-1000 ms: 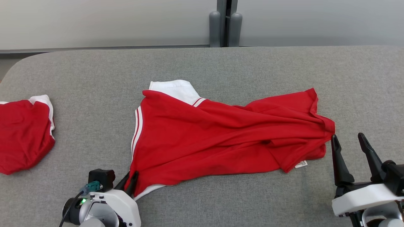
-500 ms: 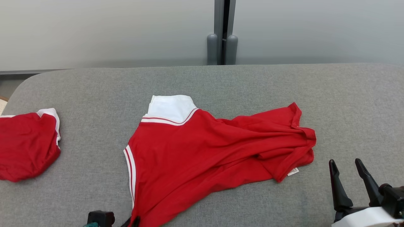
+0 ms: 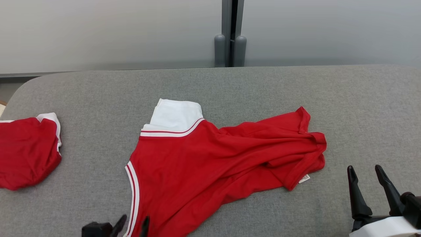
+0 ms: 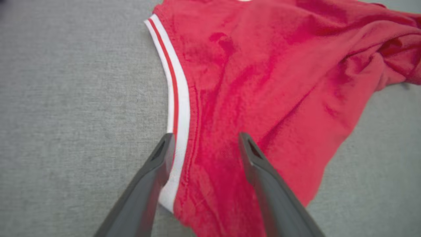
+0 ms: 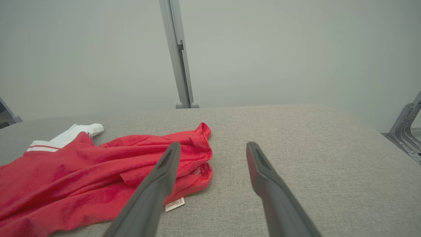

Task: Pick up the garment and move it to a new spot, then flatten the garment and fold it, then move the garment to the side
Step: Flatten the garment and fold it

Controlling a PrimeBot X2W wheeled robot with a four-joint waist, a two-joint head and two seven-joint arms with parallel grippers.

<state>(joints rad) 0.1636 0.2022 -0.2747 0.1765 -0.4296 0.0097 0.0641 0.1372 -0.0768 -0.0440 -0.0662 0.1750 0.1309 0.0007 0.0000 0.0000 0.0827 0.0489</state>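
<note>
Head view: red garment (image 3: 210,164) lies across the middle of the grey worktop (image 3: 263,85), its white-trimmed end reaching the near edge, white panel towards the far edge, and the end towards the right edge bunched in ridges. A second red piece (image 3: 26,151) sits at the left edge, well apart. Left gripper (image 3: 135,219) at the near edge, right gripper (image 3: 364,169) near the near right corner, over bare cloth. Left wrist view: fingers spread wide, straddling the striped trim (image 4: 176,85), nothing pinched between them (released, by the look of it). Right wrist view: jaws likewise parted and empty, the garment's care label (image 5: 174,204) just beside the left finger. Judgement: relocation looks done; flattening only partial, since the end nearest the right edge is rumpled. Folding and the move to the side not yet begun.
</note>
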